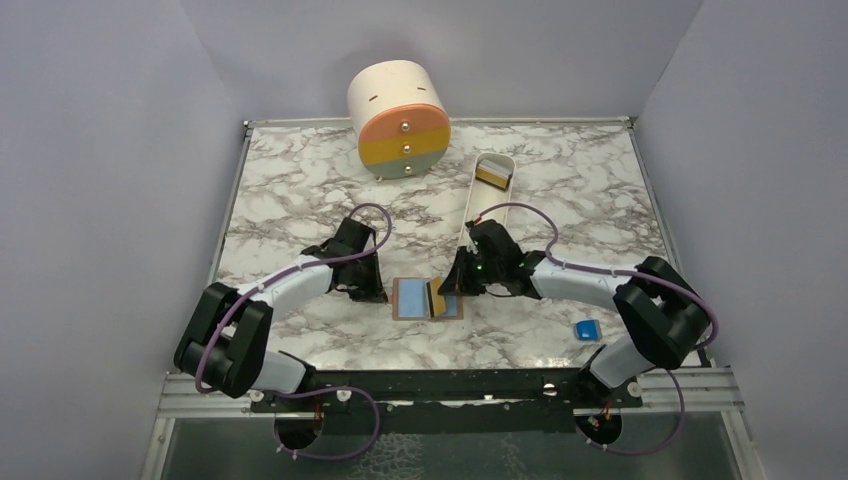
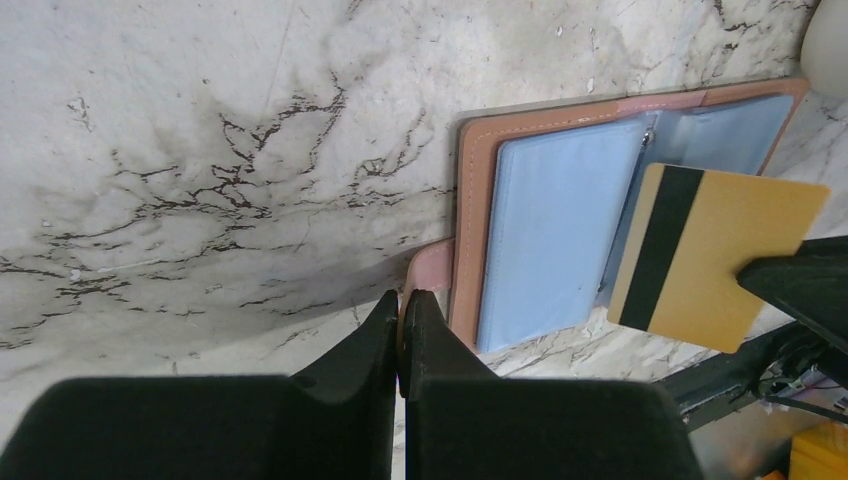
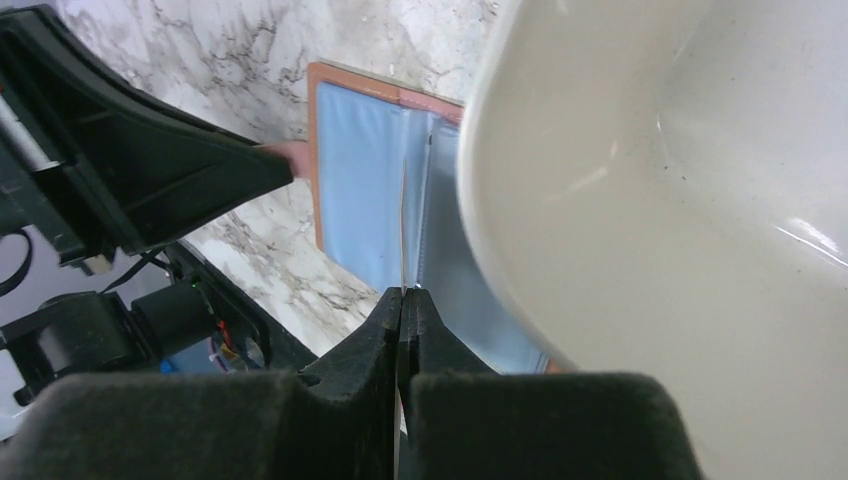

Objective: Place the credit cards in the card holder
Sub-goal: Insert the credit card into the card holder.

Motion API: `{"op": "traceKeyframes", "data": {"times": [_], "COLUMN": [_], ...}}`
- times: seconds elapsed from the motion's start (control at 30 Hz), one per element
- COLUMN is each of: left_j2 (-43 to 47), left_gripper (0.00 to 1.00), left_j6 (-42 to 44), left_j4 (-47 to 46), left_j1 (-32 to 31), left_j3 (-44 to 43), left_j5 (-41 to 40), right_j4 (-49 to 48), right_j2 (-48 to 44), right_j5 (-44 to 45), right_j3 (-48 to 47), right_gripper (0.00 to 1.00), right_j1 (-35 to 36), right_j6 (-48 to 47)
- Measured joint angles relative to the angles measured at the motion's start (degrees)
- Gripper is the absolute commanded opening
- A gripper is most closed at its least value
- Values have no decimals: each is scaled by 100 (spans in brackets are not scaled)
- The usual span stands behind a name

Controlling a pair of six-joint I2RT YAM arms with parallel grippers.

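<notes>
The card holder [image 1: 412, 298] lies open on the marble table, light-blue inner faces up; it also shows in the left wrist view [image 2: 545, 230] and the right wrist view [image 3: 355, 190]. My left gripper [image 1: 377, 295] [image 2: 402, 298] is shut on the holder's leather strap tab [image 2: 432, 268] at its left edge. My right gripper [image 1: 451, 289] [image 3: 402, 296] is shut on a tan credit card with a black stripe [image 2: 715, 255], held on edge over the holder's right half; this card [image 3: 403, 230] appears edge-on in the right wrist view. Another tan card [image 1: 493, 177] lies in the white tray.
A long white oblong tray [image 1: 480, 205] stands behind the right gripper and fills the right half of the right wrist view [image 3: 680, 180]. A round cream drawer box [image 1: 399, 120] stands at the back. A small blue block [image 1: 587, 328] lies by the right arm's base.
</notes>
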State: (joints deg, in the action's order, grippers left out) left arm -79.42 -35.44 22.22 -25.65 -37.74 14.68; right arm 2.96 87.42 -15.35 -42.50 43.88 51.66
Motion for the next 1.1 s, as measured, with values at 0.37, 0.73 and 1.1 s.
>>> {"op": "traceKeyframes", "data": {"times": [0.37, 0.73, 1.1], "left_j2": [31, 31, 31], "left_gripper": [0, 0, 0], "left_j6": [-4, -4, -4], "left_j4": [17, 20, 20], "left_j1": [-35, -37, -37], "left_j3": [20, 20, 20], "left_j5": [22, 22, 24], "right_j4": [-111, -275, -492], "right_j2": [214, 260, 393], "right_j5": [-70, -127, -216], "right_j3": [39, 42, 39], "right_gripper": [1, 1, 1], "right_j1": [0, 0, 0], "right_j6": [87, 125, 98]}}
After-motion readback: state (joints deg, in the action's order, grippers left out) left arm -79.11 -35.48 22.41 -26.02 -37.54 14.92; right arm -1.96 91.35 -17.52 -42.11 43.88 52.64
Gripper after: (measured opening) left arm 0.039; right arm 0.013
